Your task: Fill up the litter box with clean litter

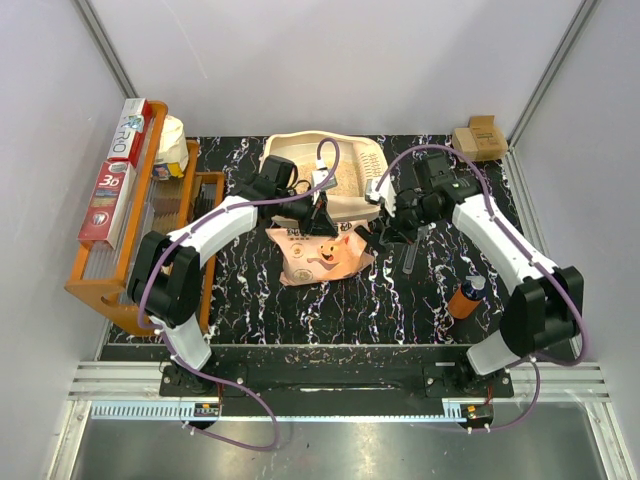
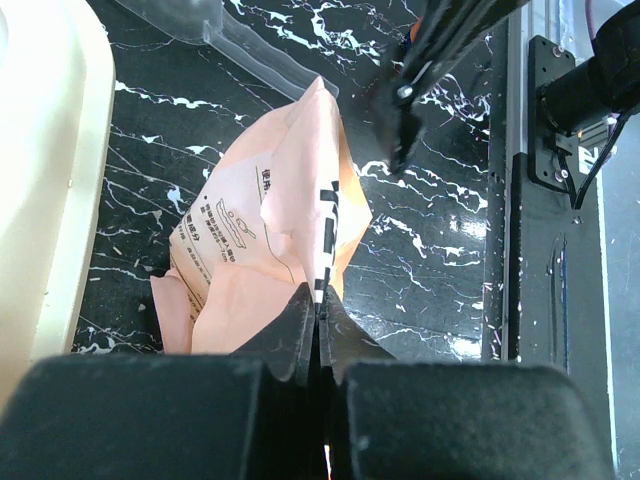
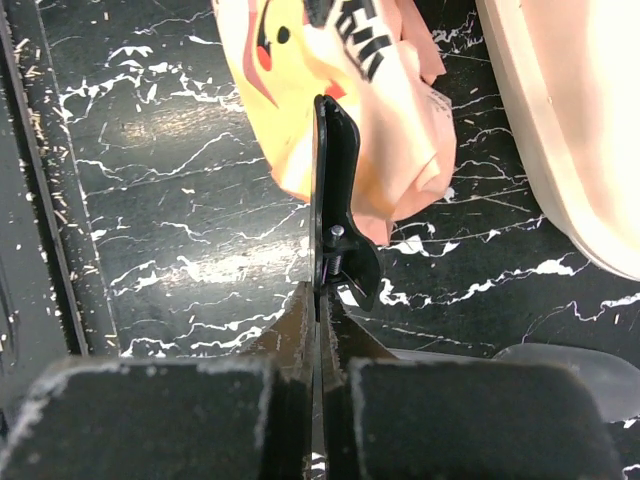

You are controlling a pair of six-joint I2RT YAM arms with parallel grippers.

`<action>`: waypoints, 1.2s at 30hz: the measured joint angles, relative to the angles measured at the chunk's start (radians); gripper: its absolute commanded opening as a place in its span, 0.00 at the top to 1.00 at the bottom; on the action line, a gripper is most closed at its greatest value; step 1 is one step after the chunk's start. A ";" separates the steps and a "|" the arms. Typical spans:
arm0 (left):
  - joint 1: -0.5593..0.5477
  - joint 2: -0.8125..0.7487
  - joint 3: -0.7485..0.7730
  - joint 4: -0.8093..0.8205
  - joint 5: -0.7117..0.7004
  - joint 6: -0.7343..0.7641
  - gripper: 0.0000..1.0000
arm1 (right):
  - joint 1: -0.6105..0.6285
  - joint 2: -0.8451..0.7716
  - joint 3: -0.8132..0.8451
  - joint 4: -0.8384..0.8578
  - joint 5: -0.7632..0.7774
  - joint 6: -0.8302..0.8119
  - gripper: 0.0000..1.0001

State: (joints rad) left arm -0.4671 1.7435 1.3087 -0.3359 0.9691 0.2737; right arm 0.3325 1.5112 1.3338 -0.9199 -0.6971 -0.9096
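The cream litter box (image 1: 290, 148) sits at the back centre, and its rim shows in both wrist views (image 2: 50, 160) (image 3: 570, 120). No clean litter shows; it is hidden. In front of the box lies a pink printed bag (image 1: 322, 255). My left gripper (image 1: 321, 216) (image 2: 322, 295) is shut on the bag's upper edge (image 2: 300, 190), which stands pulled up. My right gripper (image 1: 386, 228) (image 3: 322, 290) is shut on a flat black tool (image 3: 336, 190) with a screw, like scissors. The tool's tip (image 2: 408, 110) reaches the bag's crumpled corner (image 3: 400, 150).
An orange wooden tray (image 1: 132, 262) with wrap boxes (image 1: 116, 178) stands at the left. A clear plastic piece (image 1: 409, 256) (image 3: 570, 365) lies right of the bag. An orange bottle (image 1: 465, 298) stands near the right arm's base, and a small cardboard box (image 1: 480, 138) sits at the back right.
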 measured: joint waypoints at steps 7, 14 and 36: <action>-0.001 0.002 0.014 -0.019 0.001 0.007 0.78 | 0.030 0.081 0.014 0.067 0.035 0.035 1.00; -0.004 0.006 0.039 -0.006 0.015 0.007 0.60 | 0.033 0.091 0.016 0.120 0.060 0.115 1.00; -0.026 0.141 0.080 0.251 0.115 -0.245 0.87 | 0.033 0.090 0.002 0.160 0.063 0.208 1.00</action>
State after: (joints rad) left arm -0.4934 1.8847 1.3888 -0.0853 1.0843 0.0288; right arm 0.3656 1.6016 1.3361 -0.7601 -0.6342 -0.7021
